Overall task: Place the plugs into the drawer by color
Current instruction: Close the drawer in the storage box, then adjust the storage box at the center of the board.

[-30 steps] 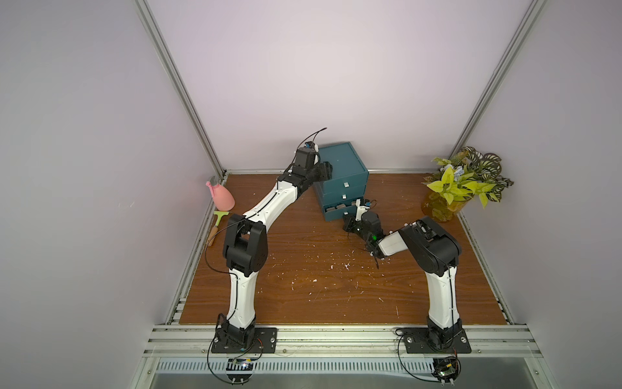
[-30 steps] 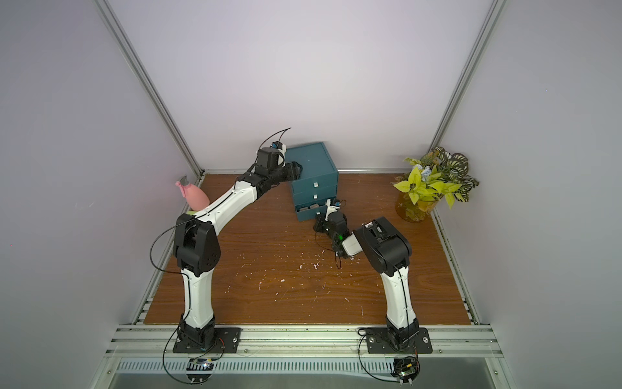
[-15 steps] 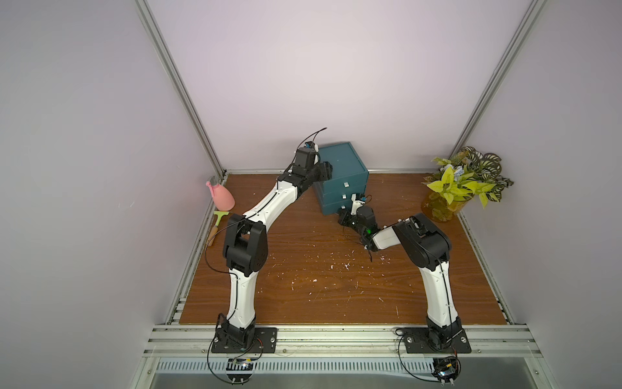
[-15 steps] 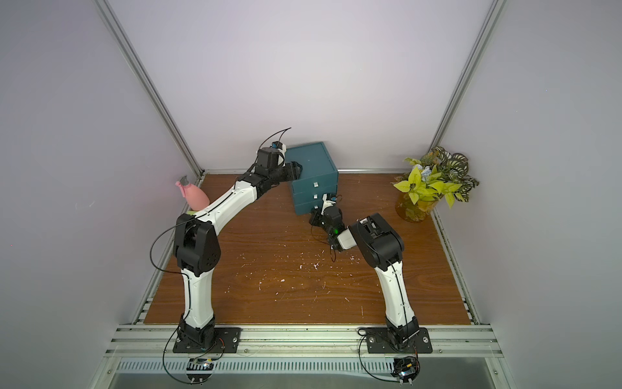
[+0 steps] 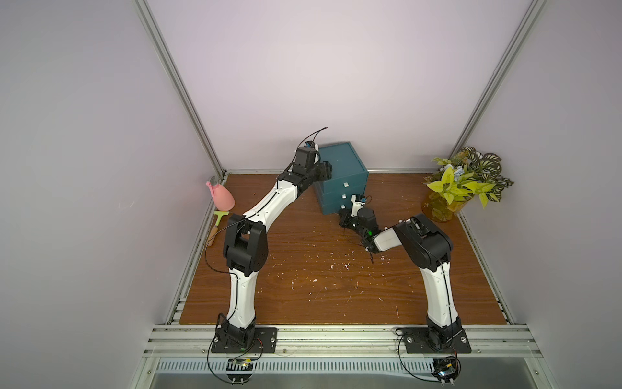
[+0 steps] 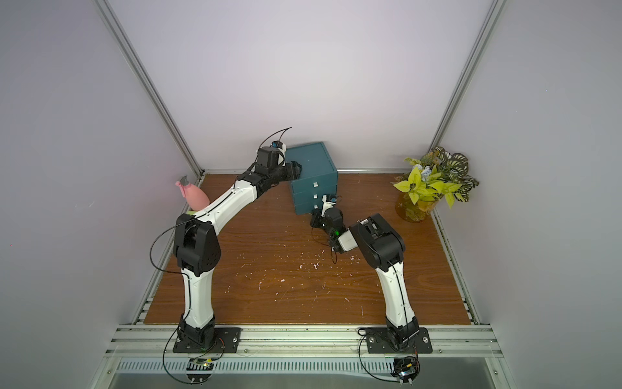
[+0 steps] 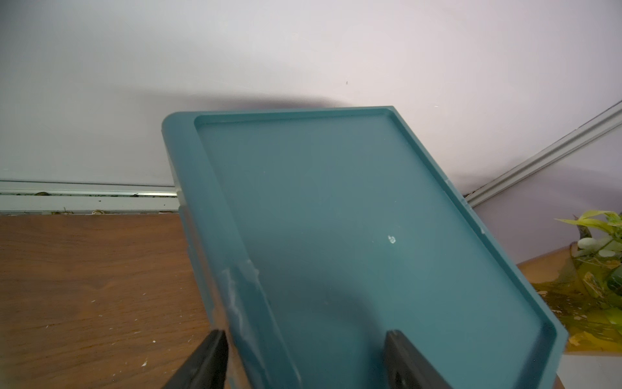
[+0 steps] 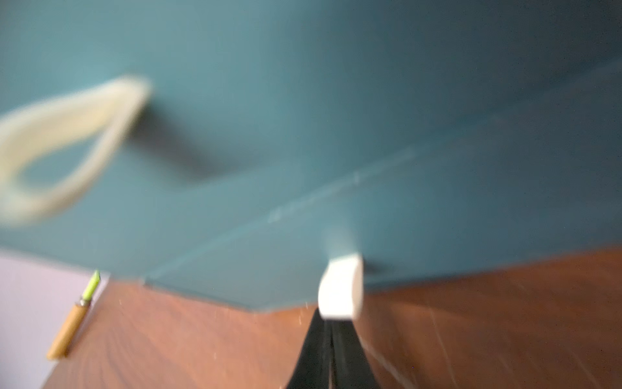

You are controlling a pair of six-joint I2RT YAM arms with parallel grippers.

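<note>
In both top views the drawer (image 5: pixel 340 165) stands at the back of the counter (image 5: pixel 303 286), all three fronts flush. The right pincer (image 8: pixel 331 328), fingers pressed together on nothing, has its tips at the lowest tab (image 8: pixel 340 291). The left pincer (image 7: pixel 304 357) stands spread astride the drawer's top edge.

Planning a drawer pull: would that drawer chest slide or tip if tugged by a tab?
Likely slides: the teal drawer chest looks like thin plastic on a smooth wooden tabletop. Tipping seems less likely, as it looks as wide as tall. The left gripper straddling its top edge may steady it.
</note>
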